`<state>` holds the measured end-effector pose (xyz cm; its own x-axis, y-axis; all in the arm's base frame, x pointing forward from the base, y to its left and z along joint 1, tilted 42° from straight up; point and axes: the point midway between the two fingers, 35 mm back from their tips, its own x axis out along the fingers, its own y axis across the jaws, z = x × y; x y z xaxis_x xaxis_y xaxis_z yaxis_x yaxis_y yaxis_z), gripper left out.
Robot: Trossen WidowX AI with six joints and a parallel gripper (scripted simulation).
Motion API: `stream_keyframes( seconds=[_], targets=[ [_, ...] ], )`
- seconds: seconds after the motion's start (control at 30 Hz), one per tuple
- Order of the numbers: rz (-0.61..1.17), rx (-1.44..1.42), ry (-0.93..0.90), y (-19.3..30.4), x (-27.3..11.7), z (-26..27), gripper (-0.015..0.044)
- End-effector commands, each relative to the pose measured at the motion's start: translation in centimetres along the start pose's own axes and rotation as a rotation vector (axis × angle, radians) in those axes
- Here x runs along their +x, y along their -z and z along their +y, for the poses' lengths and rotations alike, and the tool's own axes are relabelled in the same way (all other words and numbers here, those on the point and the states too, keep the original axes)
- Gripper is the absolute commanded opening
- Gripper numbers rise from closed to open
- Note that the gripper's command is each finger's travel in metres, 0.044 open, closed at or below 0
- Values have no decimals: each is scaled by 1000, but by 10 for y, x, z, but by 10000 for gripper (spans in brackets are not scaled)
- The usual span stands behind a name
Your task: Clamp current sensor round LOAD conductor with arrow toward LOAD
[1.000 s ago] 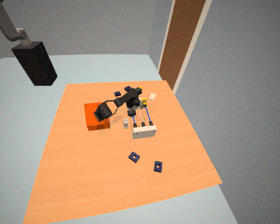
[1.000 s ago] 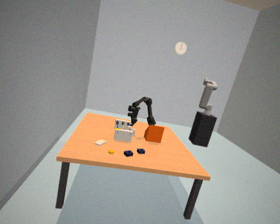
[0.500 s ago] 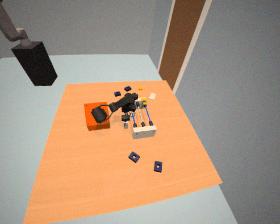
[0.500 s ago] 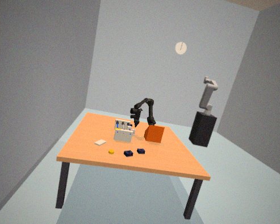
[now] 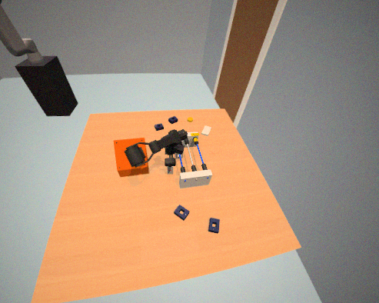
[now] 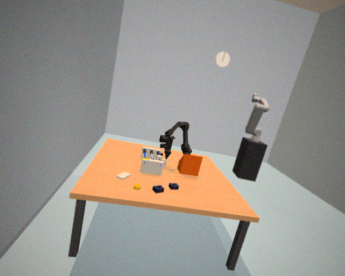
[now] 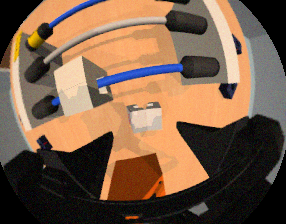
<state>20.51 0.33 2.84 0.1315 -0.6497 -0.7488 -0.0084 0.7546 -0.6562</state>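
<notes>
The pale open sensor [image 5: 170, 171] [image 6: 164, 162] [image 7: 145, 120] stands on the table beside the conductor rack, its opening upward in the wrist view. My gripper [image 5: 170, 167] [image 7: 145, 130] is open and empty, pointing down above the sensor, which shows between the fingertips in the wrist view. The arrow cannot be made out. The LOAD conductor [image 5: 201, 154] [image 7: 76, 12] is the blue one farthest from my gripper, with a yellow collar [image 5: 195, 141] [image 7: 36, 40]. The yellow LOAD marker [image 5: 194, 134] [image 6: 145, 159] [image 7: 18, 46] is on the rack's end block.
A white block [image 7: 74, 82] sits around the near blue conductor [image 7: 144, 74]; a grey conductor [image 7: 109, 26] runs in the middle. An orange box [image 5: 121, 151] [image 6: 192, 166] stands at the arm's base. Several dark blue blocks, a yellow disc [image 5: 190, 119] and a white slab [image 5: 206, 131] lie around.
</notes>
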Motion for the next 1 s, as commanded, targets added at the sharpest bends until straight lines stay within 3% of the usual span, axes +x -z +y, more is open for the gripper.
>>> stream_keyframes(
  seconds=[0.0,0.57,0.77,0.97],
  targets=[
    [6,-6,7,2,9,-1,440],
    [6,-5,12,4,32,-3,440],
    [1,1,5,2,28,-2,282],
    [1,1,5,2,28,-2,242]
  ],
)
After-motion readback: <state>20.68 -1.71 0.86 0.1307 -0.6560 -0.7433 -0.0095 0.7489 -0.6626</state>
